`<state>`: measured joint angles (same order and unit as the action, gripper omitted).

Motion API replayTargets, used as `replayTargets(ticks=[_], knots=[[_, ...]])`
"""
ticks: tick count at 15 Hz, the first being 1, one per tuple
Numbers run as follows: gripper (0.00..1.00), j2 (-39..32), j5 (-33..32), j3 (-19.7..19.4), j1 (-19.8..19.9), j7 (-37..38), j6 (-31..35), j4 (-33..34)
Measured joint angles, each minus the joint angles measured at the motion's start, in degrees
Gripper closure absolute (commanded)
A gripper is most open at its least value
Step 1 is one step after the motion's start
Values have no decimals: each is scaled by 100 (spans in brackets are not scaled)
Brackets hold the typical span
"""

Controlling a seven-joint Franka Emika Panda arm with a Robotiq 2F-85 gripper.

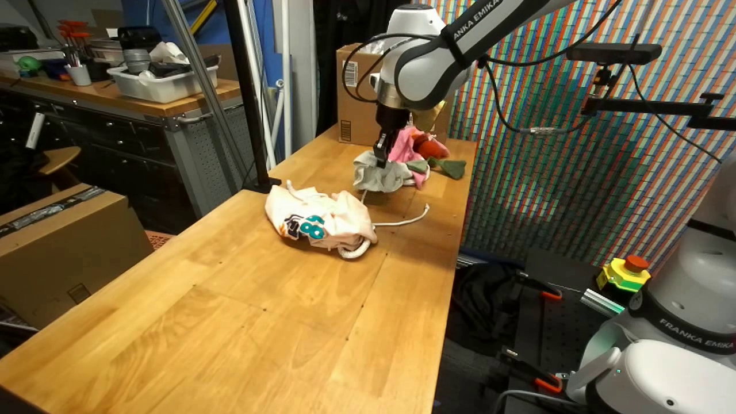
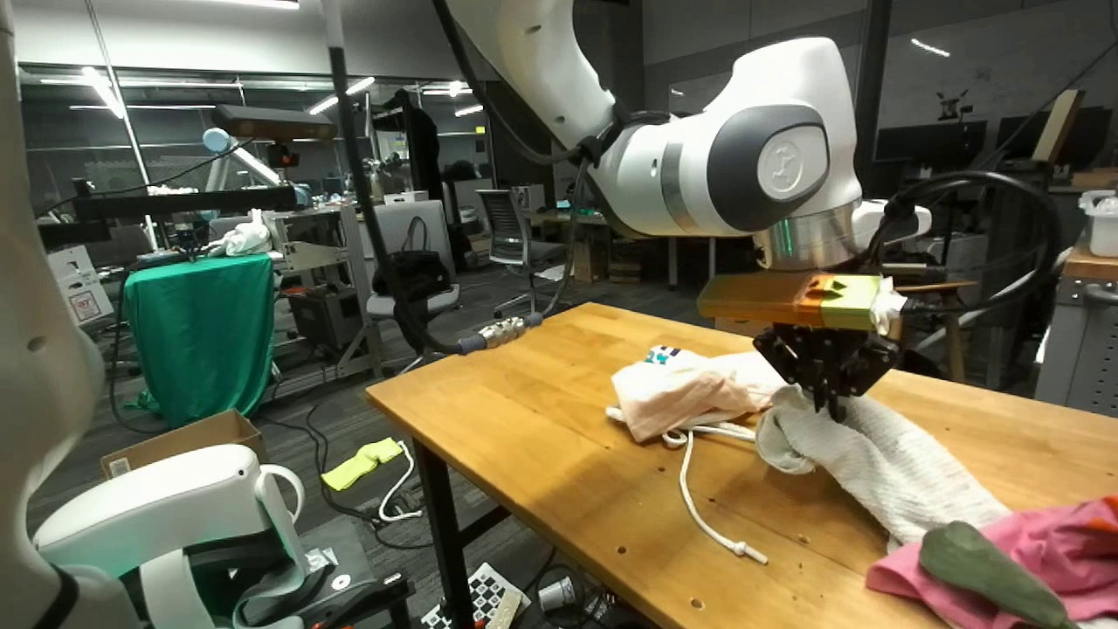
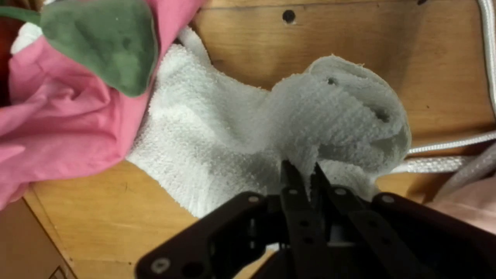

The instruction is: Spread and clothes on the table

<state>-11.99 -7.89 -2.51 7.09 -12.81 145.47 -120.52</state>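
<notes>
My gripper (image 3: 302, 166) is shut on a pinched fold of the mint-white garment (image 3: 201, 151), with fabric showing between its fingertips. In both exterior views the gripper (image 2: 831, 406) points down at this bunched garment (image 1: 376, 177), which lies on the wooden table (image 1: 276, 322). A bright pink garment (image 3: 77, 131) overlaps the mint-white one's far end. Crumpled on the table beside the gripper is the peach-pink garment (image 1: 339, 215), with a printed teal and dark pattern; it also shows in an exterior view as a peach heap (image 2: 690, 397).
White cord (image 2: 690, 489) trails over the tabletop by the peach garment. A green leaf-shaped piece (image 3: 104, 50) rests on the pink garment, near a red object (image 1: 431, 148). A cardboard box (image 1: 359, 115) stands at the table's end, and a black post (image 1: 247, 86) rises at its edge.
</notes>
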Motion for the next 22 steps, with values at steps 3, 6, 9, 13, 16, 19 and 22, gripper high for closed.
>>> replayTargets(ticks=[3, 6, 9, 13, 16, 19, 22], knots=[[94, 413, 171, 82, -68, 0, 254, -186], [94, 831, 269, 173, -248, 85, 368, -343], [94, 1166, 269, 289, -505, 423, 456, -435], [94, 1424, 227, 493, -813, 994, 480, -445], [94, 1525, 17, 687, -990, 1459, 476, -436], [94, 1560, -374, 916, -1147, 1907, 395, -384], [94, 1554, -833, 1185, -1314, 2439, 224, -249]])
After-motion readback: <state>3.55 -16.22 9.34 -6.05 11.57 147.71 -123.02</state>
